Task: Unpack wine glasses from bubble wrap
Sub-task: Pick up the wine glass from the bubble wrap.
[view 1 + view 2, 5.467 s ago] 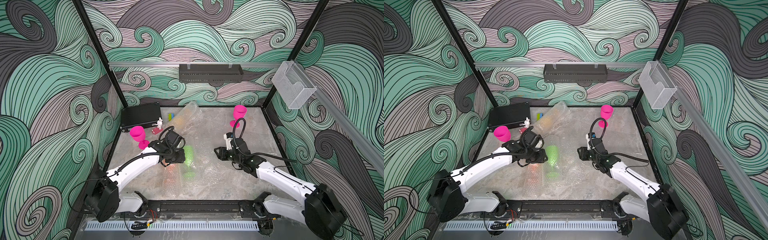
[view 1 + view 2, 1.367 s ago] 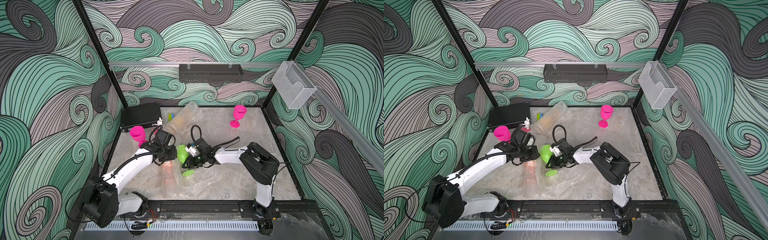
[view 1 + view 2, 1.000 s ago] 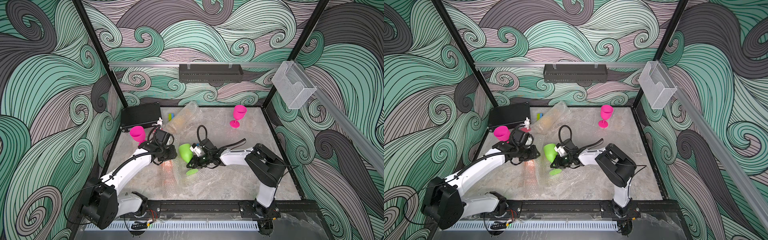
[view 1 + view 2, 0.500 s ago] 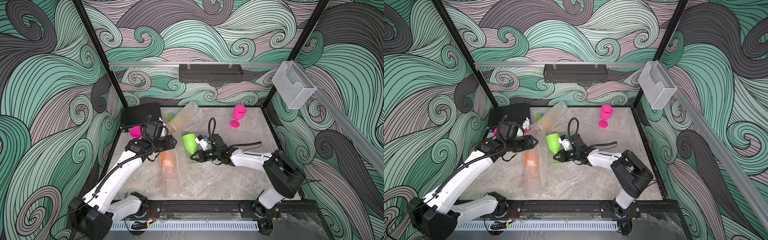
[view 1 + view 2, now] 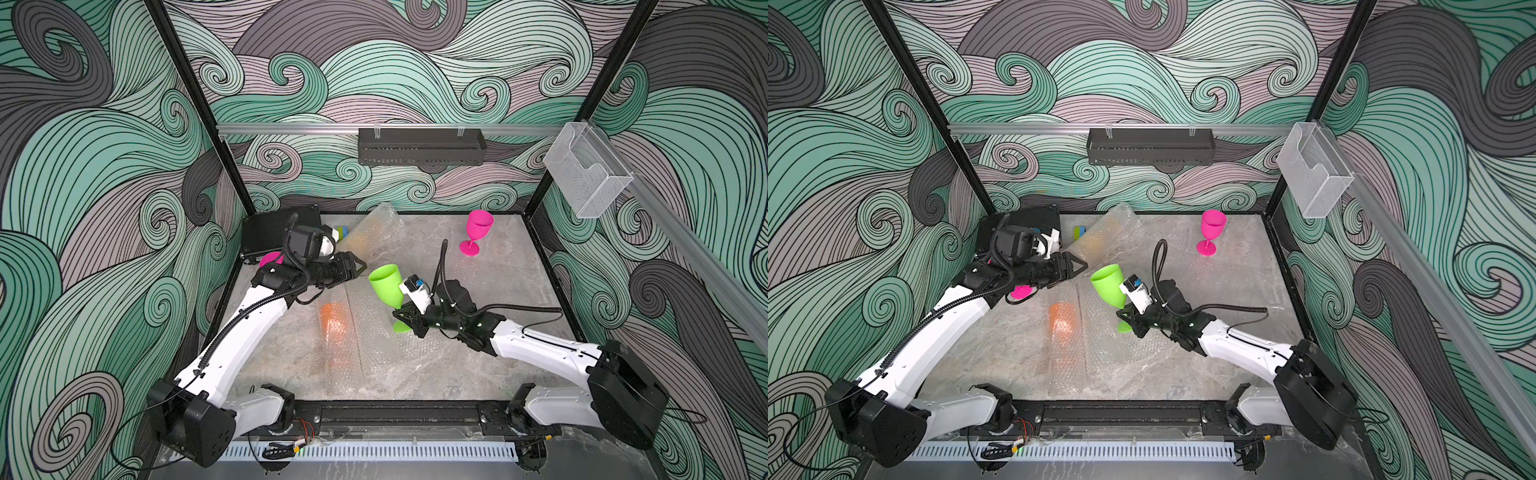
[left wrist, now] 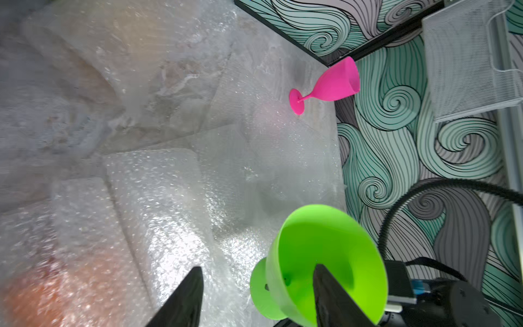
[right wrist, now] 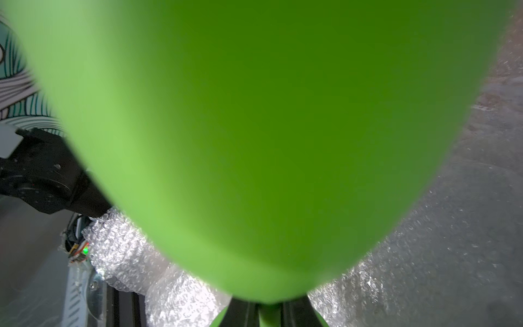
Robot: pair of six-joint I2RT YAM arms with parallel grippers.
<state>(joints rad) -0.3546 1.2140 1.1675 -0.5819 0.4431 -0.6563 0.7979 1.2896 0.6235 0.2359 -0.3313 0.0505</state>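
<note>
- Right tool [image 5: 402,316]: clamping shut on stem of lime green goblet [image 5: 384,284]. Holding goblet lifted off counter [image 5: 498,270], cup tilting toward left arm, foot hanging over bubble wrap sheet [image 5: 374,349].
- Left tool [image 5: 358,268]: jaws standing wide apart, gripping nothing, hovering near goblet rim.
- Orange goblet [image 5: 334,318]: lying wrapped in sheet, mid-counter.
- Magenta goblet [image 5: 478,226]: standing upright, unwrapped, back right corner.
- Second magenta goblet [image 5: 270,259]: showing partly behind left arm.
- Bubble wrap sleeve [image 5: 370,232]: lying at back, orange tint showing inside.
</note>
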